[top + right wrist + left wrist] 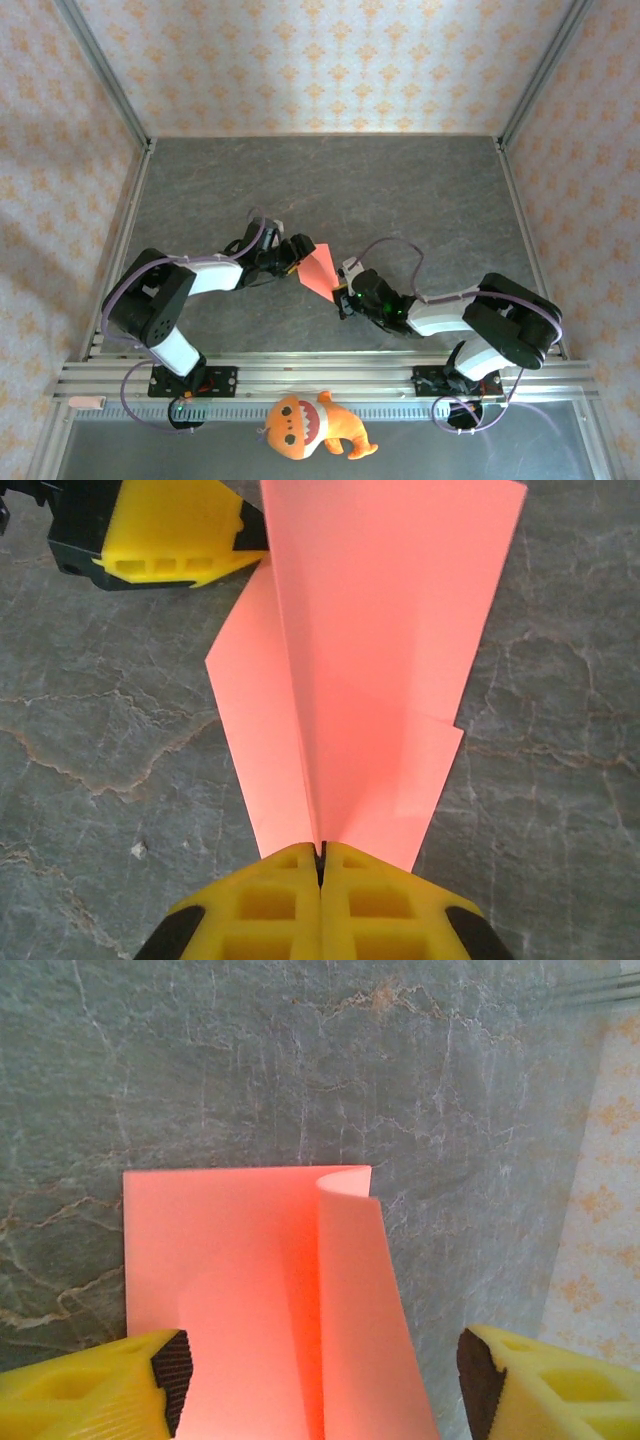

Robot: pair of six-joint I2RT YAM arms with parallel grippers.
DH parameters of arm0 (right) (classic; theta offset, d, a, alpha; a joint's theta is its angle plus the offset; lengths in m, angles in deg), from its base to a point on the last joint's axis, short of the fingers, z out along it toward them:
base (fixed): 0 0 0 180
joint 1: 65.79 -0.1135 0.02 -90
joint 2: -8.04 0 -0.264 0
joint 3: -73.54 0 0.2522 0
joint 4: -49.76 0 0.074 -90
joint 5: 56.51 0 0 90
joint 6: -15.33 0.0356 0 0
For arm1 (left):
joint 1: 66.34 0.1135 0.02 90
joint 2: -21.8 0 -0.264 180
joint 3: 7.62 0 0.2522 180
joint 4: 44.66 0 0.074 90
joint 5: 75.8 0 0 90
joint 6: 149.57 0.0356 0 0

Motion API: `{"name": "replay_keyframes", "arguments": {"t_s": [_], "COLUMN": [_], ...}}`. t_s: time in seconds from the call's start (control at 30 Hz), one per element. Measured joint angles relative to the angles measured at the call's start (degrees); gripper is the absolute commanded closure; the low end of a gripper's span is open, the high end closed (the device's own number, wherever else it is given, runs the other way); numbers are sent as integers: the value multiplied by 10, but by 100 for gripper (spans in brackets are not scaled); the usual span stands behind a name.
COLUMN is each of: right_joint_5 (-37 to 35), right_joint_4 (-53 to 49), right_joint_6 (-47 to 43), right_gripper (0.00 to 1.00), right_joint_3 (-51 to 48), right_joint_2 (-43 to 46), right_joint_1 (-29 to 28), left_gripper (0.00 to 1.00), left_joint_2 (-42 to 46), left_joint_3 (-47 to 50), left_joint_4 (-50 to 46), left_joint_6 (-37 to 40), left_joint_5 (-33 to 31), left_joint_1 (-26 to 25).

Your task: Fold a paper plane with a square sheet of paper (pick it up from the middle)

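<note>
Red-pink paper plane (pixel 380 630): partly folded, centre crease, flaps splayed.

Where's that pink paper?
Mid-table in the top view, the folded paper is pinched by the right gripper, with the left gripper open at its other end.

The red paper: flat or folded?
Folded: the right gripper pinches the paper at a centre crease, flaps splaying either side; left gripper open around it.

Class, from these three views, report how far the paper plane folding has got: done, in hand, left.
Done: the red-pink paper has a centre crease and side flaps, tapering to one end. In hand: the right pincer is shut on that narrow end; the left pincer stands open around the wide end, where one layer curls up. Left, probably: pressing that layer flat and finishing the dart.
</note>
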Motion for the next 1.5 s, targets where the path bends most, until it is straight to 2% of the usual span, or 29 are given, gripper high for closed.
{"name": "replay_keyframes", "arguments": {"t_s": [0.3,0.53,0.6,0.87,1.0,1.03,1.33,1.5], "right_joint_5": [-49,-67,-70,-85,-98,-102,-148,-170], "right_joint_4": [-25,-29,-30,-29,-29,-29,-29,-28], "right_joint_6": [-39,-62,-68,-97,-121,-127,-176,-196], "right_gripper": [94,92,91,81,79,77,68,68], "right_joint_3": [28,28,28,28,28,28,28,28], "right_joint_2": [-5,-17,-19,-20,-20,-20,-20,-25], "right_joint_1": [-29,-41,-42,-44,-47,-49,-61,-64], "left_gripper": [42,46,51,85,91,95,96,96], "left_joint_2": [-10,-26,-26,-26,-26,-26,-26,-26], "left_joint_3": [-14,-14,-14,-11,-5,-5,-5,-5], "left_joint_4": [24,28,30,34,42,42,44,45], "left_joint_6": [-16,-23,-26,-37,-41,-44,-44,-43], "left_joint_5": [14,15,15,14,14,14,15,15], "left_joint_1": [0,0,0,0,0,0,0,-1]}}
